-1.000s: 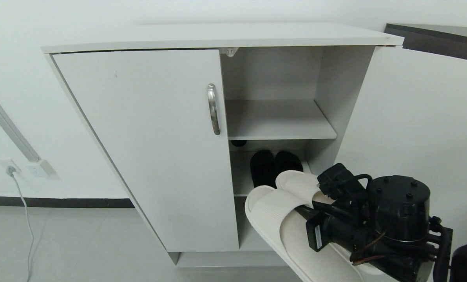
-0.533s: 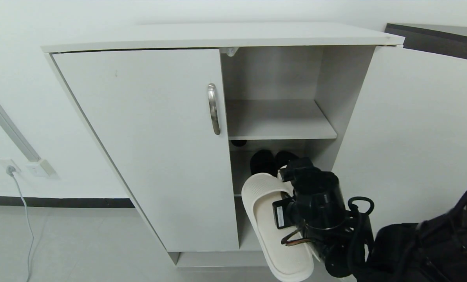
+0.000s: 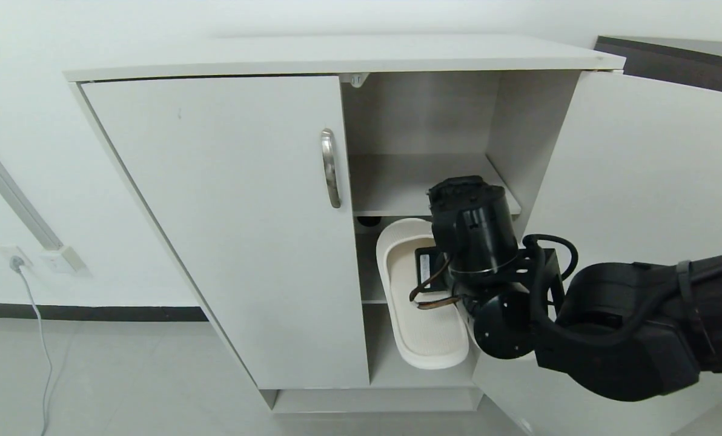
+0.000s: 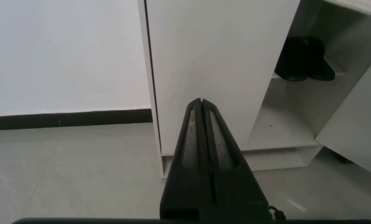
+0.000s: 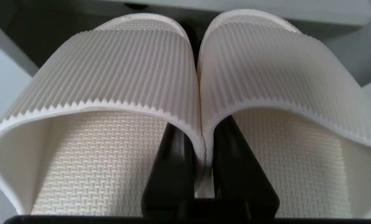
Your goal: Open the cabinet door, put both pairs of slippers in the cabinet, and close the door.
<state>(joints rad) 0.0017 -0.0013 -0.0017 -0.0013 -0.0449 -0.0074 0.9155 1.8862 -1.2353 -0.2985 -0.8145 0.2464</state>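
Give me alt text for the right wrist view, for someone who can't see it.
A pair of cream ribbed slippers, side by side with toes pointing away, is gripped by the right pincer, whose black fingers clamp the two inner edges together. Pale cabinet panels show beyond.

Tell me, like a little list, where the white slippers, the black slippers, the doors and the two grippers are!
white slippers: held side by side, toes poking into the open side of the cabinet, below the top shelf
black slippers: on a shelf inside the cabinet
left door: shut
right door: open
right gripper: shut on the white slippers, pinching their inner edges together
left gripper: shut, empty, out in front of the cabinet
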